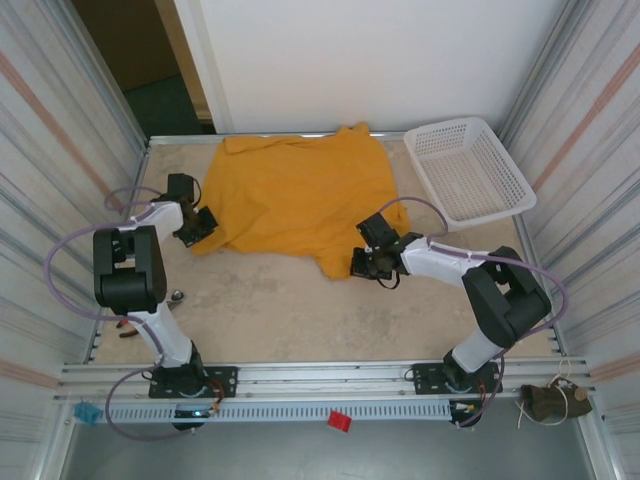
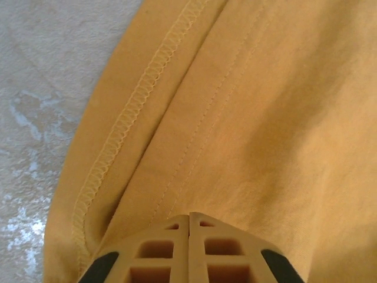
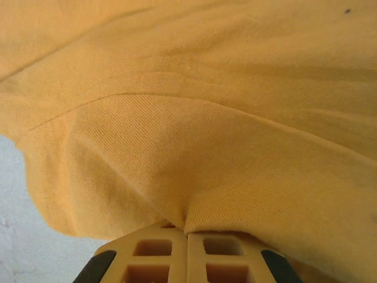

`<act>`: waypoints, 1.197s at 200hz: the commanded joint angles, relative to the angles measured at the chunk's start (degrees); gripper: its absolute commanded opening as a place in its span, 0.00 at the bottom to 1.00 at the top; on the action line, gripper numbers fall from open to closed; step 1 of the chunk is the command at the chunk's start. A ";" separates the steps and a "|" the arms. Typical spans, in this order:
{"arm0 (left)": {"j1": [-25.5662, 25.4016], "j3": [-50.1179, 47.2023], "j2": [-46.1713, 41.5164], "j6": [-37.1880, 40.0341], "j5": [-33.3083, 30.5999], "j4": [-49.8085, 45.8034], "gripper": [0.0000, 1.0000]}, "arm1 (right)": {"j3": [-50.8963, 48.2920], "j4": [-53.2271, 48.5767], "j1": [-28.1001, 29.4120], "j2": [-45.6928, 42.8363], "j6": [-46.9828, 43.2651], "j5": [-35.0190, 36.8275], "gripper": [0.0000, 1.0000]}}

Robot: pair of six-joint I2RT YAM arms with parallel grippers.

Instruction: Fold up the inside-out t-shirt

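**A:** Where does the inside-out t-shirt lie for you?

**B:** It's spread loosely over the far half of the table, just beside the white plastic basket on the right. Your left gripper sits at its near-left edge, and your right gripper at the near-right flap.

**A:** And the jaws?

**B:** Both are pressed together with cloth pinched between them. In the left wrist view your tips meet on fabric near the overlock seam. In the right wrist view the cloth puckers into the closed tips.

**A:** How will it handle?

**B:** I judge it light, soft and limp. It should sag and drag between your two holds rather than keep a shape. Take it at the seamed edges, where doubled cloth gives the pads more bite. Lift both sides evenly, or it may bunch or slip out.
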 commanded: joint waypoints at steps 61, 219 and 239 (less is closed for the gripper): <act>-0.16 -19.55 -28.63 -9.51 7.84 2.83 0.00 | -6.23 -17.97 -4.16 -32.19 -1.28 2.22 0.00; -19.97 -26.12 -32.14 -13.94 -8.32 -2.37 0.55 | -6.27 -19.60 -15.65 -30.64 -4.22 0.95 0.65; -20.90 -27.67 -31.80 -15.43 -10.54 -2.43 0.56 | -8.83 -20.28 -15.92 -33.51 -3.12 1.71 0.70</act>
